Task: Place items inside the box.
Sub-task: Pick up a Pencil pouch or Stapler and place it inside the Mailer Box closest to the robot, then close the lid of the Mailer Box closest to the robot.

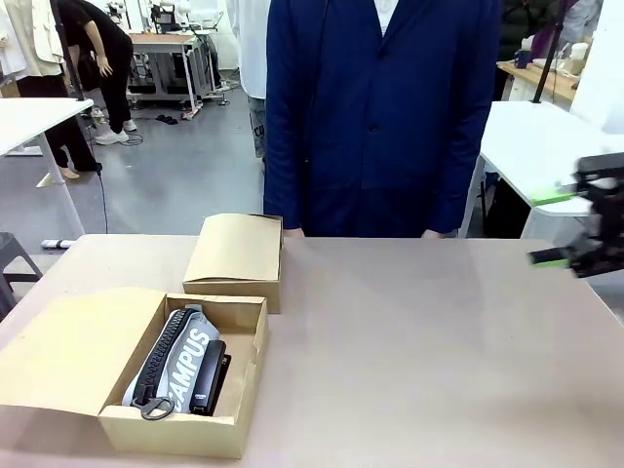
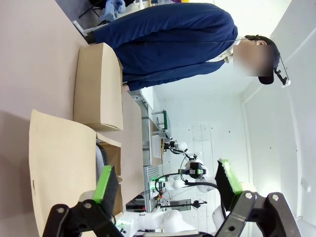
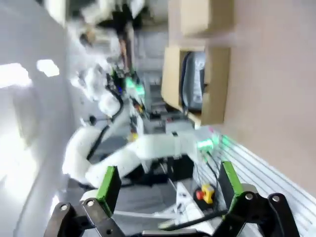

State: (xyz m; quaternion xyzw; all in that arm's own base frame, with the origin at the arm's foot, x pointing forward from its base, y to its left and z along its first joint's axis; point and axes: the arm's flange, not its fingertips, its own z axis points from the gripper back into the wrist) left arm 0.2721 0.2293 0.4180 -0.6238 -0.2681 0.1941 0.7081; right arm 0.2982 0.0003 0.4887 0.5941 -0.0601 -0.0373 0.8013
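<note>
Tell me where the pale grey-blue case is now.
In the front view, the pale grey-blue case lies inside the open box at the table's near left, beside a black item.

Cardboard boxes: two – open box (image 1: 136, 385), closed box (image 1: 237, 255). In open box: one grey case (image 1: 175, 366), one black stapler (image 1: 211, 378).

Beige tabletop (image 1: 419, 341). Open cardboard box (image 1: 244, 375) at near-left, flap laid out leftward. Closed cardboard box (image 1: 237, 255) just behind it, touching or nearly.
</note>
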